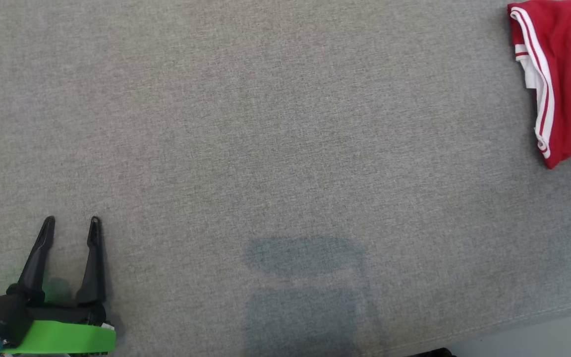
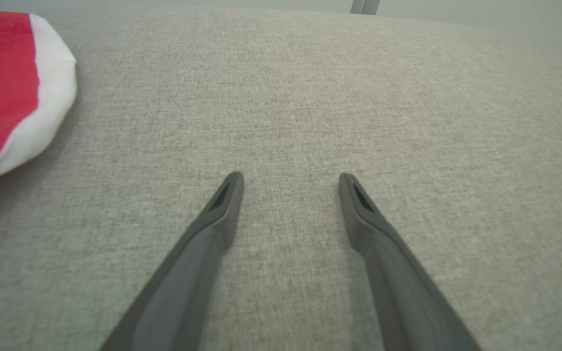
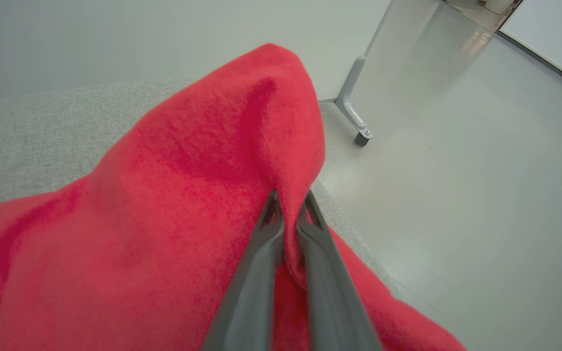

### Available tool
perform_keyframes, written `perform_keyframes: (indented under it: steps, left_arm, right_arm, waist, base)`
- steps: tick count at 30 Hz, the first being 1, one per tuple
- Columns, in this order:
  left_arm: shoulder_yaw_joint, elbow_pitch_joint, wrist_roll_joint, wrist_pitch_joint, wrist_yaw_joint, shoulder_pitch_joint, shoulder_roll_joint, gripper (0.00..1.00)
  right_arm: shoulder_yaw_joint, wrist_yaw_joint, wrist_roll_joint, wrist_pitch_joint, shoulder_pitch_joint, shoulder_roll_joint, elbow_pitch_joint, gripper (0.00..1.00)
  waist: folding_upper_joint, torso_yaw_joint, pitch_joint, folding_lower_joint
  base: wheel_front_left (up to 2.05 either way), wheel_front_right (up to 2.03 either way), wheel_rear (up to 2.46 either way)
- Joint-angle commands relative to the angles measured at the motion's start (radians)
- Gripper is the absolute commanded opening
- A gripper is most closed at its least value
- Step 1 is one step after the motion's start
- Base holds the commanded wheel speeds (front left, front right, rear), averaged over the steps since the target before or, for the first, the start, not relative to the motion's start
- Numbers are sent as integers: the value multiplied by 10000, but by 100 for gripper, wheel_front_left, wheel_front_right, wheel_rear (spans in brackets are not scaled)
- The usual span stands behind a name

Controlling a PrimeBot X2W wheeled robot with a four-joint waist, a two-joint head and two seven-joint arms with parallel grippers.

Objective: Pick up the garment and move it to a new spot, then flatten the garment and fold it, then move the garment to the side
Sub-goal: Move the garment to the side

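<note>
**Head view.** A grey woven surface (image 1: pixel 275 139) takes up most of the picture. A strip of pale floor (image 1: pixel 538 337) shows at the lower right corner. The garment (image 1: pixel 570 74), red with white stripes along its edge, lies folded at the upper right, partly cut off by the frame. A soft shadow (image 1: pixel 305 287) falls on the surface at lower middle. The left gripper (image 1: pixel 72 221) sits at the lower left over bare surface, well apart from the garment. Its jaws are spread and nothing is between them.

**Left wrist view.** The left gripper (image 2: pixel 291 179) points across the surface (image 2: pixel 408 97). Its jaws are wide apart, with only grey weave between and ahead of them. At the upper left lies a rounded red cloth (image 2: pixel 3 87) with a white border, clear of the fingers. It is separate from the garment. A pale metal leg (image 2: pixel 365 6) shows at the top edge.

**Right wrist view.** The right gripper (image 3: pixel 291 199) has its jaws drawn almost together on a fold of the garment (image 3: pixel 164 204), which rises in a peak above the tips and spreads over the lower left. The surface (image 3: pixel 42 126) shows behind it at the left. To the right is the floor (image 3: pixel 456 204), with a grey leg (image 3: pixel 351 105) ending in a small caster.
</note>
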Motion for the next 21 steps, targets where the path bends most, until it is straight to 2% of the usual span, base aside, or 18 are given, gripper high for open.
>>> perform_keyframes:
  steps: [1, 4, 8, 15, 21]
  left_arm:
    - [43, 40, 48, 12, 3, 92, -43, 100]
    - [-13, 6, 79, 13, 3, 52, -165, 100]
    - [35, 22, 121, 7, 3, 150, -352, 100]
    - [327, 494, 221, 5, 3, 613, -1059, 100]
    - [721, 868, 470, 5, 4, 1309, -1622, 100]
  right_arm:
    - [-246, -3, -358, -191, -147, 43, 13, 98]
    - [-752, -6, -1208, -579, -251, 223, -65, 100]
    - [-329, -6, -1769, -1676, -119, 484, -383, 100]
    - [1350, -7, -1219, -3664, 1739, 1159, -1638, 100]
    - [2864, -7, -133, -4090, 4570, 1710, -3227, 100]
  waist:
    - [0, 193, 82, -2]
    - [0, 199, -109, -2]
    - [0, 158, -649, -2]
    - [0, 298, -2580, -2]
    - [0, 603, -4350, -2]
  base:
    - [0, 0, 0]
    - [0, 0, 0]
    - [0, 0, 0]
    - [0, 0, 0]
    - [0, 0, 0]
